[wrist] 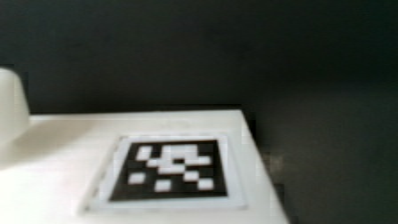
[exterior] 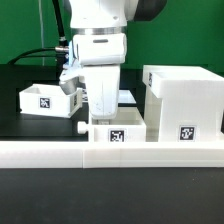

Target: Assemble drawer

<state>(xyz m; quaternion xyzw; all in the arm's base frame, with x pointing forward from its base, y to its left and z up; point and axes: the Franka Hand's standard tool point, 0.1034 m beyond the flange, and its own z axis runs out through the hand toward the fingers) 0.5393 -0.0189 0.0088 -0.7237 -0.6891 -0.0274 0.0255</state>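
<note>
A small white tray point(exterior: 115, 130) with a tag on its near face and a knob point(exterior: 82, 128) on the exterior view's left stands against the long rail. My gripper point(exterior: 101, 112) reaches straight down onto this tray; its fingertips are hidden, so its hold is unclear. The wrist view shows the tray's white surface point(wrist: 71, 140) and a tag point(wrist: 173, 170) very close up. A second small tray point(exterior: 45, 98) lies at the exterior view's left. The tall box casing point(exterior: 185, 100) stands at the exterior view's right.
The long low white rail point(exterior: 40, 152) runs across the front, touching the middle tray and the casing. Black cables point(exterior: 45, 52) hang behind the arm. The table is black, with a green backdrop behind it.
</note>
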